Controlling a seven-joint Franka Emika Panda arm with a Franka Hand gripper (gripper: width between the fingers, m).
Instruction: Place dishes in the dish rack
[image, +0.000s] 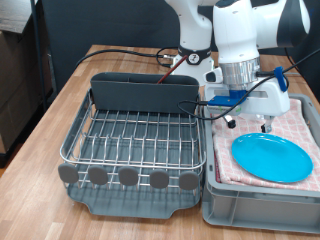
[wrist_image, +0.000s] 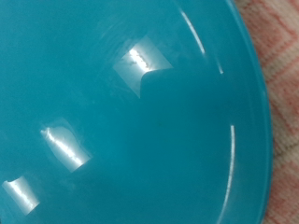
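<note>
The bright-blue plate (image: 272, 157) lies flat on the pink checked cloth (image: 300, 125) in the grey crate at the exterior view's right. It fills the wrist view (wrist_image: 121, 112), with a strip of cloth (wrist_image: 280, 56) at one edge. My gripper (image: 263, 124) hangs just above the plate's far rim, fingers pointing down; no finger shows in the wrist view. The silver wire dish rack (image: 135, 140) on its dark tray stands at the exterior view's left, its wires bare. I cannot make out the white cup or the wooden spoon for certain.
The grey utensil caddy (image: 145, 92) runs along the rack's far side. Round grey tabs (image: 128, 177) line its near edge. The grey crate (image: 260, 205) sits right against the rack. Cables (image: 130, 50) lie on the wooden table behind.
</note>
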